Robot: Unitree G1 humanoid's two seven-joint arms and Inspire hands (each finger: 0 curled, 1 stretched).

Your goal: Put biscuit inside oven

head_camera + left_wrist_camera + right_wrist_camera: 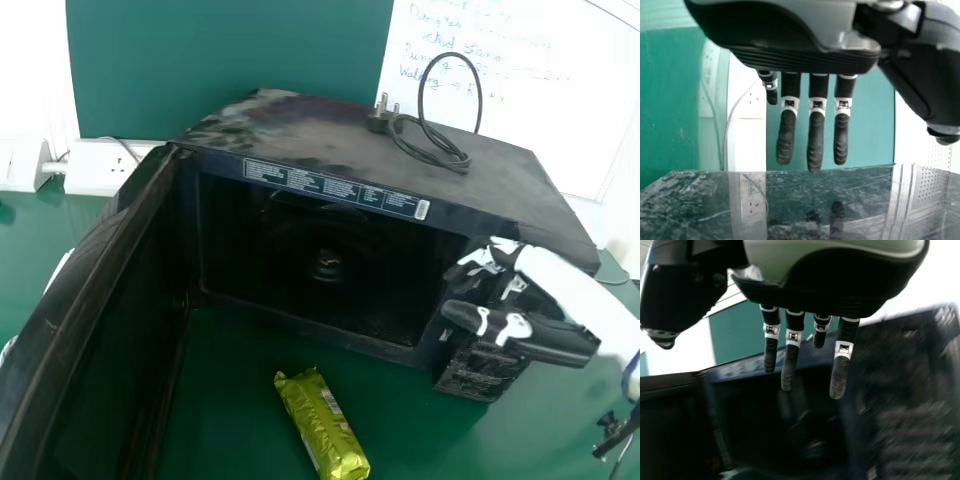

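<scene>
The shiny yellow-green biscuit packet [322, 425] seems light, slippery, breakable; its middle needs gentle hold. Black-and-white left hand [790, 57] and right hand [815, 295] have fingers spread.

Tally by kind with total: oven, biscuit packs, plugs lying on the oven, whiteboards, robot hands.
Oven: 1
Biscuit pack: 1
Plug on oven top: 1
Whiteboard: 1
Robot hands: 2 (left hand, right hand)
Total: 6
</scene>
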